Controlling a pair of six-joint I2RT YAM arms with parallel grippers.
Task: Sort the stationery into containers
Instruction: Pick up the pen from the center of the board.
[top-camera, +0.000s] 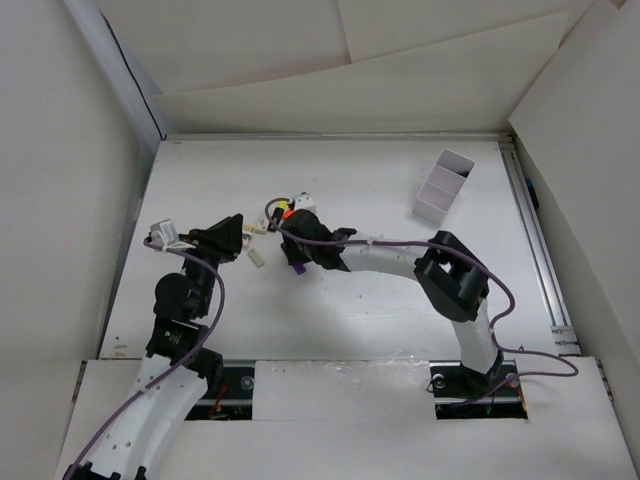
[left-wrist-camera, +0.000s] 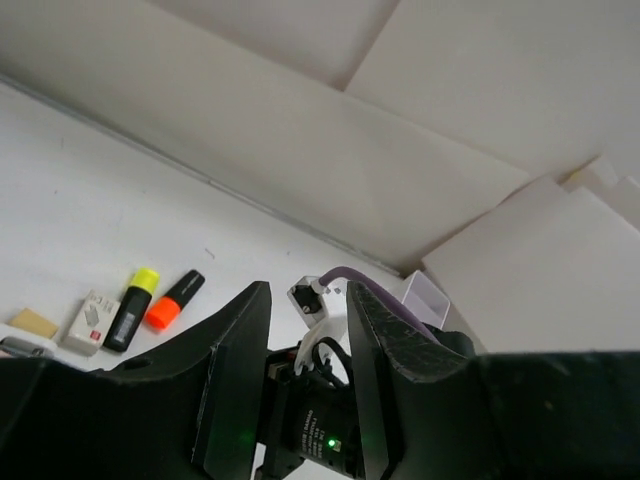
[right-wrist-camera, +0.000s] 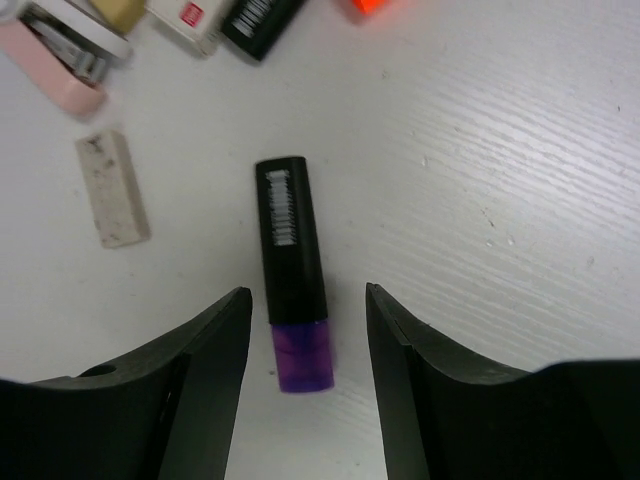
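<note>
A black highlighter with a purple cap lies flat on the white table, also seen from above. My right gripper is open and straddles its capped end, with a finger on each side and a gap to both; it shows in the top view. A yellow-capped marker and an orange-capped marker lie side by side further back. My left gripper is open and empty, raised to the left of the right wrist. The divided pale tray stands at the back right.
A grubby white eraser, a pink stapler and a red-labelled eraser lie left of the purple marker. The tray shows beyond my left fingers. White walls close in the table at the left, back and right.
</note>
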